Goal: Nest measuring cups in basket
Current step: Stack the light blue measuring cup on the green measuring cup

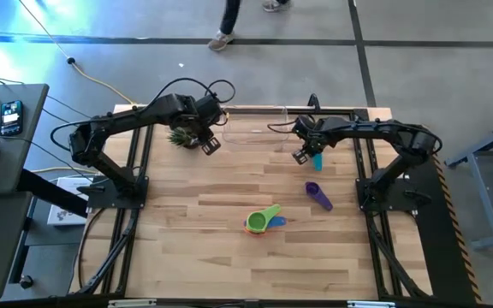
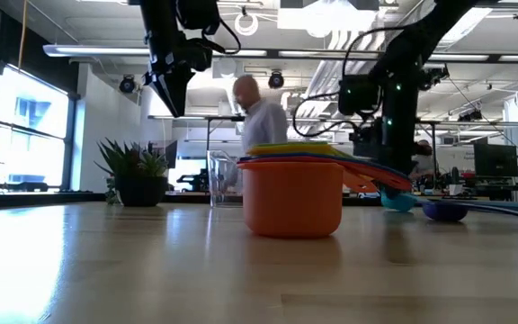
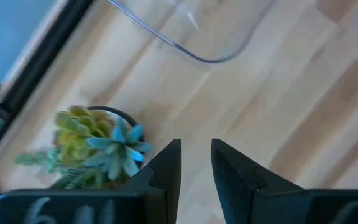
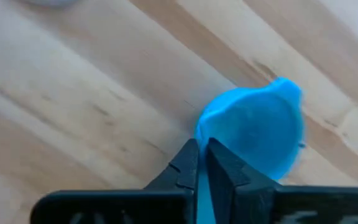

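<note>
My right gripper [image 1: 302, 156] is shut on the teal measuring cup [image 1: 317, 160], right of the table's middle toward the far edge. The purple cup [image 1: 318, 195] lies alone nearer the middle. A nested stack of cups [image 1: 262, 221], orange at the bottom [image 2: 292, 193] with green on top, stands at the table's centre. The clear basket [image 1: 255, 128] sits by the far edge between the arms. My left gripper [image 1: 210, 144] hovers open beside the small spiky plant [image 1: 181, 137], near the basket's left end, holding nothing. My right gripper pinches the teal cup's flat handle [image 4: 202, 186] between its two fingers, coming from above, with the fingers lying along the handle. The round bowl [image 4: 253, 134] sticks out beyond the fingertips, low over the wood. Whether the cup rests on the table I cannot tell.
The potted plant [image 3: 95, 146] stands just left of the basket's rounded corner [image 3: 204, 59]. A person [image 2: 259, 121] shows in the room beyond the table. Bare wood lies along the near half of the table [image 1: 229, 265].
</note>
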`<state>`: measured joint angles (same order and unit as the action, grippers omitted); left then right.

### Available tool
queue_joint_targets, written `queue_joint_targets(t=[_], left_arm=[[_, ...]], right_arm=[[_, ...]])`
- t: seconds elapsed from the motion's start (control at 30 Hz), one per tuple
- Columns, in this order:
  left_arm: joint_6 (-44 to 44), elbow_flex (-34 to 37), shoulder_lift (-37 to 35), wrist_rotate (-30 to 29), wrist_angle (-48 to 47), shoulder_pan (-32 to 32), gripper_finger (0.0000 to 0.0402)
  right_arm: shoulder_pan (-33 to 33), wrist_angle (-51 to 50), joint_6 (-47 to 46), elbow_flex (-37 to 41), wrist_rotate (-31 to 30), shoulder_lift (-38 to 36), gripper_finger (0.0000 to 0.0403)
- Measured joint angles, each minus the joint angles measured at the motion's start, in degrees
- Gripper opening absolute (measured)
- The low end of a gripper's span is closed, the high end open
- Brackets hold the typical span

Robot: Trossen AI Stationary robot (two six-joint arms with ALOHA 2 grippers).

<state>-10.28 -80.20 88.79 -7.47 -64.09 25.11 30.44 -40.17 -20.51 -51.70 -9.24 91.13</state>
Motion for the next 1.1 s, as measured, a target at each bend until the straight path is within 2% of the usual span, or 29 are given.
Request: queue_joint_targets(t=[0.2, 0.53, 0.73, 0.9, 1.1], left_arm=[[2.3, 0.0, 0.0, 5.3, -2.7, -0.5, 0.0078], [2.6, 0.0, 0.0, 5.4, -8.4, -3.8, 0.0078], [1.9, 0.0, 0.0, 5.4, -10.3, -6.3, 0.0078], [-1.5, 0.0, 0.0, 6.0, -10.5, -8.7, 0.0078], [-5.1, 0.0, 0.0, 10.1, -12.2, -12.0, 0.0078]], right_arm=[[-6.8, -8.3, -0.6, -7.9, -3.3, 0.0, 0.0003], [-19.7, -19.1, -8.8, -19.4, -5.2, 0.0, 0.0001], [-27.5, -21.5, -9.0, -24.6, -5.2, 0.0, 0.0001], [-33.3, -20.7, -3.9, -26.7, -5.7, 0.0, 0.0000], [-38.9, -16.4, 10.0, -27.1, -5.3, 0.0, 0.0000]])
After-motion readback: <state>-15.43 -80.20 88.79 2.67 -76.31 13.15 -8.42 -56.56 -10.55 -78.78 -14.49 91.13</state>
